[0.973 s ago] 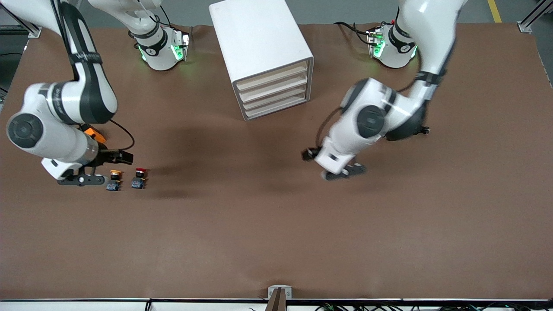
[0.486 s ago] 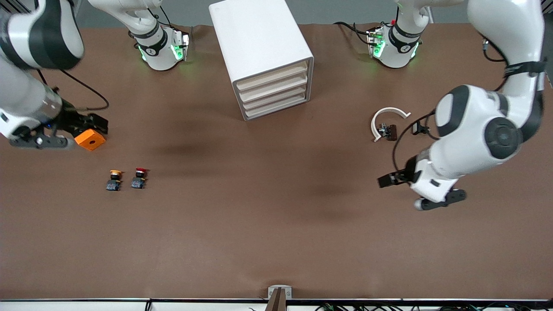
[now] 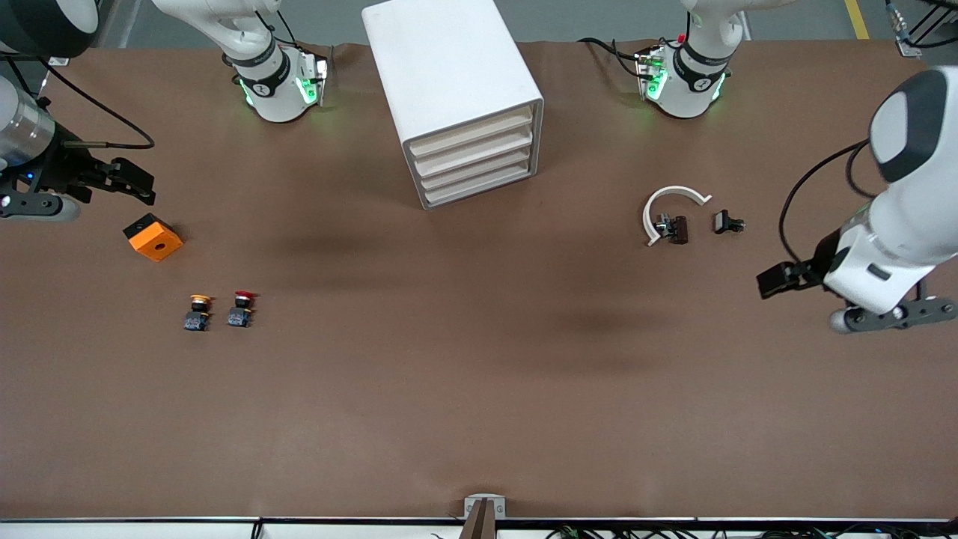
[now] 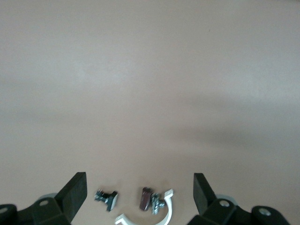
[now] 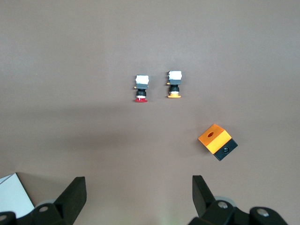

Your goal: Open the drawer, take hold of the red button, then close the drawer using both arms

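Observation:
The white cabinet [image 3: 449, 82] stands at the table's middle, near the arms' bases, with all three cream-edged drawers [image 3: 474, 156] shut. The red-capped button [image 3: 241, 308] stands toward the right arm's end of the table, beside the yellow-capped button [image 3: 197, 312]. Both show in the right wrist view, the red one [image 5: 141, 88] and the yellow one [image 5: 174, 84]. My right gripper [image 3: 135, 187] is open and empty over bare table beside the orange cube [image 3: 153, 237]. It also shows in its wrist view [image 5: 139, 197]. My left gripper [image 3: 777, 280] is open and empty over the left arm's end, as its wrist view [image 4: 140, 192] shows.
A white C-shaped ring [image 3: 668, 203], a brown part [image 3: 678, 229] and a small black part [image 3: 726, 222] lie toward the left arm's end. They show in the left wrist view too, the ring [image 4: 157, 216] among them. The orange cube [image 5: 217, 141] lies near the buttons.
Both arms have swung outward. My right gripper left the buttons and passed the orange cube toward its table end. My left gripper moved from the middle toward its end, uncovering the small parts.

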### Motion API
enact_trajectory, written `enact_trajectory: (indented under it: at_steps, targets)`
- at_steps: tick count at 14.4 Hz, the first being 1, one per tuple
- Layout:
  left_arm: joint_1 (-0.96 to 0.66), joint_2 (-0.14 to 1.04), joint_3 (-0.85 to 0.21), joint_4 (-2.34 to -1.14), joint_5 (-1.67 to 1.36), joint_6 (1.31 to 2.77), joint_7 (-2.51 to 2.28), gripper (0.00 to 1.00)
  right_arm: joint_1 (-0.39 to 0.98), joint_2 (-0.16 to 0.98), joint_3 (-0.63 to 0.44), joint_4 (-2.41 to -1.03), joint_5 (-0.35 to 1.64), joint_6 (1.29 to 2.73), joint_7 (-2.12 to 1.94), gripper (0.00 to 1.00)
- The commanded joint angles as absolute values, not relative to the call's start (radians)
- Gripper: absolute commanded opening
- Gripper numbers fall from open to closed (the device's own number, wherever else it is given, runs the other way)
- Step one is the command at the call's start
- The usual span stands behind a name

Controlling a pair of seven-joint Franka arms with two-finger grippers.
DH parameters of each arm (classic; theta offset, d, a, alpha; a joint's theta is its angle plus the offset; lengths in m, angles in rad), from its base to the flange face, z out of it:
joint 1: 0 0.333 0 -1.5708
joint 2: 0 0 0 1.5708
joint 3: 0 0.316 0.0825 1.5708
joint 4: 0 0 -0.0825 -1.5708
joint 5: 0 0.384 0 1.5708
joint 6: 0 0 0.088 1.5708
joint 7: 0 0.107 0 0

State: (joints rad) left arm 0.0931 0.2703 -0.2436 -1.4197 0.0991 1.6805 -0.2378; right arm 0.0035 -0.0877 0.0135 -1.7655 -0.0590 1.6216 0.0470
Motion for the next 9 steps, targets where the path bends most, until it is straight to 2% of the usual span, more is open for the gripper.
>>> enact_trajectory:
  at_steps: [1,5,9]
  targets:
    - [0.121,0.226,-0.255,-1.425,0.117,1.641,-0.161,1.00,-0.009,-0.067,0.018,-1.726,-0.043,1.606,0.043,1.00]
    - [0.153,0.166,-0.256,-1.428,0.106,1.553,-0.126,1.00,-0.009,-0.077,-0.005,-1.710,-0.023,1.601,0.043,1.00]
    - [0.186,0.133,-0.267,-1.436,0.071,1.529,-0.098,1.00,-0.009,-0.075,-0.005,-1.674,-0.023,1.580,0.048,1.00]
